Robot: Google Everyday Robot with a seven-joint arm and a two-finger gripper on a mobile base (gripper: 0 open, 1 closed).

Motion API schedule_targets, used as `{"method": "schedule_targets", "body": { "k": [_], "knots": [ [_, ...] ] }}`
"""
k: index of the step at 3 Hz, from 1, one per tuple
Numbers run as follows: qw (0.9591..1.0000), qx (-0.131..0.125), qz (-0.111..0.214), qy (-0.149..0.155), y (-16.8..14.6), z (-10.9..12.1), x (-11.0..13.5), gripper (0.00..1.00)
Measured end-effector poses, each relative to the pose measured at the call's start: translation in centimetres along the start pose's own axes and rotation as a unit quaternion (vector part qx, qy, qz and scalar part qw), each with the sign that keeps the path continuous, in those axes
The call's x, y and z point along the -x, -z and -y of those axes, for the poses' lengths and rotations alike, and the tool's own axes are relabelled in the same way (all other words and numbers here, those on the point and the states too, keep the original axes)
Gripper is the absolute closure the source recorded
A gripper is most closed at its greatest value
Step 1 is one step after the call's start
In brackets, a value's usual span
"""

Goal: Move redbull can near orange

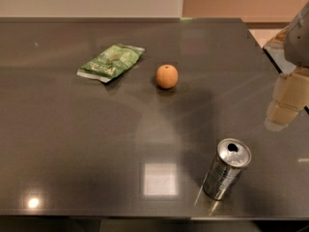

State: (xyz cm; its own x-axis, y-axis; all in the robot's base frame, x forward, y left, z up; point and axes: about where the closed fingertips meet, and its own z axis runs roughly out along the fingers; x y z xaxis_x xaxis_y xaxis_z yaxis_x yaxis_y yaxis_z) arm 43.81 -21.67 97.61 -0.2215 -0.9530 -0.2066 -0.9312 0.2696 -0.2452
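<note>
The redbull can (pixel 227 168) is a slim silvery can with an open pull-tab hole in its shiny top. It stands on the dark table (pixel 72 144) near the front right edge. The orange (pixel 167 76) is small and round and sits further back, near the table's middle, well apart from the can. My gripper (pixel 286 111) is at the right edge of the view, above and to the right of the can, touching nothing I can see. Part of it is cut off by the frame.
A green crinkled snack bag (pixel 111 62) lies flat to the left of the orange. The table's front edge runs just below the can. Its right edge runs close to the gripper. A pale wall stands behind the table.
</note>
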Motion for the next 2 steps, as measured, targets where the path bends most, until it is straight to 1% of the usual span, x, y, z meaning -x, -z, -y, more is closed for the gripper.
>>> {"method": "schedule_targets", "body": {
  "k": [1, 2],
  "knots": [
    [1.0, 0.0, 0.0, 0.0, 0.0, 0.0, 0.0, 0.0],
    [0.9998, 0.013, 0.012, 0.01, 0.38, 0.04, -0.08, 0.0]
  ]
}}
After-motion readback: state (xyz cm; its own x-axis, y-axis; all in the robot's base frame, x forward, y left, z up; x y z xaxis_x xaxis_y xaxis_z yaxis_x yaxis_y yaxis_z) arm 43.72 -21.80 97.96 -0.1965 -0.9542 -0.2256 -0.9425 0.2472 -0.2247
